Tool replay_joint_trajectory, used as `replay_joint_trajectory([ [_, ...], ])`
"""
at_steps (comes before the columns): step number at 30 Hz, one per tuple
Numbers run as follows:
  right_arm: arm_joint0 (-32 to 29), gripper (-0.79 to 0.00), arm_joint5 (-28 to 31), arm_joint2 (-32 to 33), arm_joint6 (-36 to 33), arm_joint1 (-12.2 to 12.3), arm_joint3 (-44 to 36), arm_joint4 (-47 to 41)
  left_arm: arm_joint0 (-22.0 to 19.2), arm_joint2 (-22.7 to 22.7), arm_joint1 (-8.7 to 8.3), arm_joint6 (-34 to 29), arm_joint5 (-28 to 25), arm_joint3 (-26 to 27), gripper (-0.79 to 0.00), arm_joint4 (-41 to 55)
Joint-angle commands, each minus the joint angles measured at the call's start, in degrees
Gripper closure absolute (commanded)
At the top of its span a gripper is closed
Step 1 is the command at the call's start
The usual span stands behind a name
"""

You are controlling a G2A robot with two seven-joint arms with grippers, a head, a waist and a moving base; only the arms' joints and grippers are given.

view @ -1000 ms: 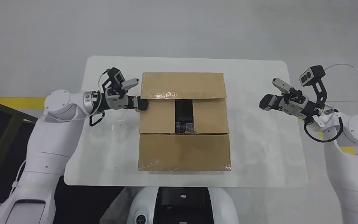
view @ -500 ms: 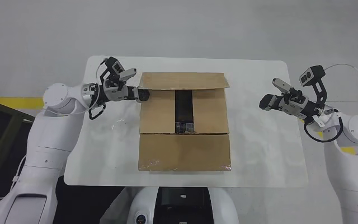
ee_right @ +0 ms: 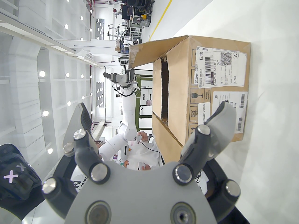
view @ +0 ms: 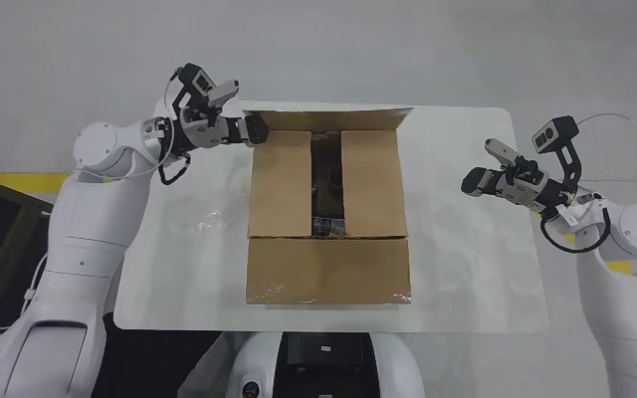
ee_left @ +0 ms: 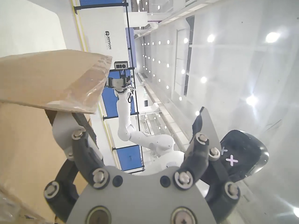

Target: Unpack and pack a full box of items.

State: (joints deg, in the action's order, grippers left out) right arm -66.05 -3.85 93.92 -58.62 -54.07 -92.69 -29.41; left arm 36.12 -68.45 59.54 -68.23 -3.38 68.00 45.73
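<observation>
The left gripper point(view: 256, 129), jaws spread, touches the upright far flap point(view: 328, 119) of the brown cardboard box point(view: 279, 194); the right gripper point(view: 468, 183), spread too, is well apart.

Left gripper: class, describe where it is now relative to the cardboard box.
In the top view the left gripper sits at the far left corner of the cardboard box, at the end of its raised far flap, above the white table.
</observation>
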Motion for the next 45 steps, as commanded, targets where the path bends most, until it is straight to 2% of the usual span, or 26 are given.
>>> replay_joint_trajectory([
  [1, 0.0, -0.785, 0.0, 0.0, 0.0, 0.0, 0.0, 0.0, -1.05, 0.73, 0.35, 0.71, -0.76, -0.75, -0.785, 0.01],
  [10, 0.0, -0.785, 0.0, 0.0, 0.0, 0.0, 0.0, 0.0, -5.05, 3.92, 2.07, 6.28, -3.7, -4.05, -0.785, -1.09],
  [17, 0.0, -0.785, 0.0, 0.0, 0.0, 0.0, 0.0, 0.0, -7.09, 5.39, 3.27, 13.44, -4.84, -6.81, -0.785, -2.29],
  [33, 0.0, -0.785, 0.0, 0.0, 0.0, 0.0, 0.0, 0.0, -10.47, 8.21, 5.08, 23.21, -2.4, -13.44, -0.785, -8.92],
  [40, 0.0, -0.785, 0.0, 0.0, 0.0, 0.0, 0.0, 0.0, -10.38, 9.48, 5.34, 29.57, -1.32, -12.83, -0.785, -16.6],
  [45, 0.0, -0.785, 0.0, 0.0, 0.0, 0.0, 0.0, 0.0, -10.13, 10.33, 5.4, 31.88, 1.77, -11.75, -0.785, -21.42],
])
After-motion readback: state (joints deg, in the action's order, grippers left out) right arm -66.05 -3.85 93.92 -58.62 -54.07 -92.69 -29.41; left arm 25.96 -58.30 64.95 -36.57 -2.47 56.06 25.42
